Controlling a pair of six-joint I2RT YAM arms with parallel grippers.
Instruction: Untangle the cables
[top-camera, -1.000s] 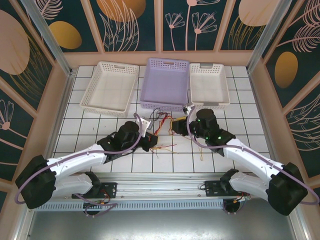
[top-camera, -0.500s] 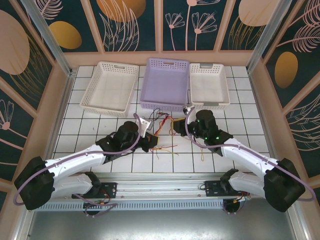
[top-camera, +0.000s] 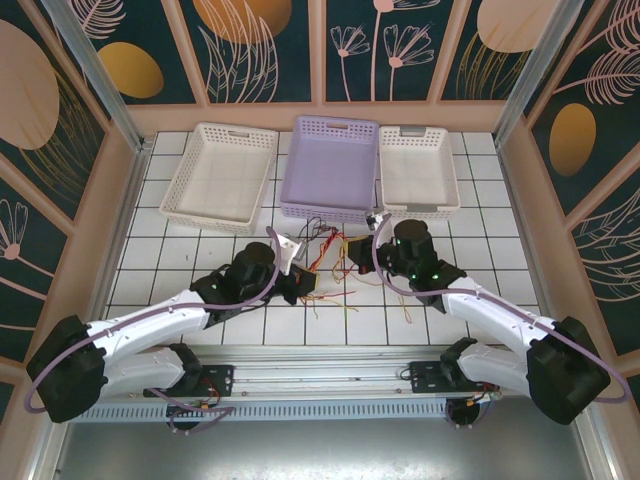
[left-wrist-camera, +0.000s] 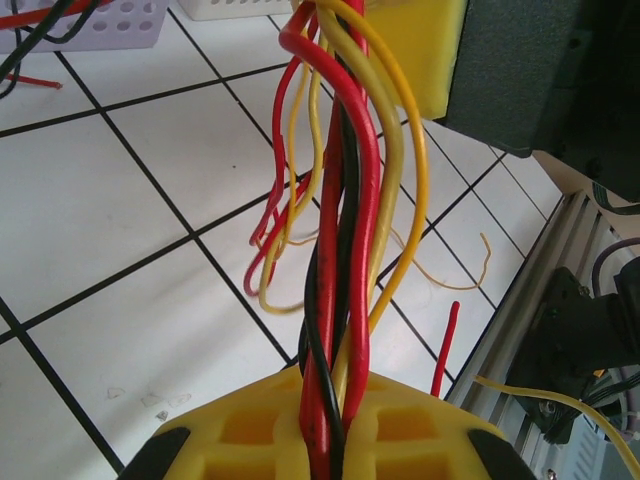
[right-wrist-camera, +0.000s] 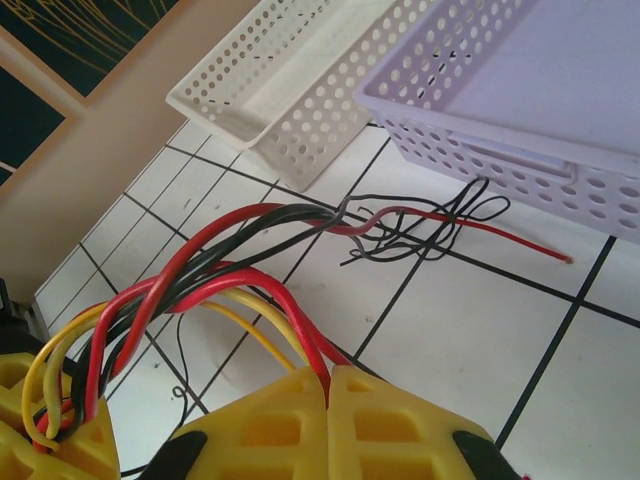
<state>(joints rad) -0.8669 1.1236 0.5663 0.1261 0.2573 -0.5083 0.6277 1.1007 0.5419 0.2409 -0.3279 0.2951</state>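
The left gripper (left-wrist-camera: 325, 445) is clamped on the cables (left-wrist-camera: 340, 230): its yellow fingers (left-wrist-camera: 245, 440) meet around a twisted bundle of red, black and yellow strands. The right gripper (right-wrist-camera: 330, 420) is pressed shut in the same way, with red and yellow strands coming out of the seam between its pads (right-wrist-camera: 270, 430).

From overhead the two grippers sit close together near the middle of the tiled table (top-camera: 480, 250). The left one is nearer the arm bases, the right one a little farther back and to the right. The bundle spans the short gap between them above the tiles, its long axis running from near-left to far-right.

Past the right gripper, black and red tails lie in loose loops on the tiles just in front of the lavender basket (top-camera: 330, 168). One red end points along that basket's front wall. More red and yellow loose ends trail over the tiles on the near side of the bundle, toward the metal rail (top-camera: 330, 380).

The lavender basket's front wall is the closest thing to the work. A left white basket (top-camera: 222, 175) and a right white basket (top-camera: 418, 170) flank it along the far edge. Bare tiles spread to either side of the grippers, and the side walls stand well apart from them.
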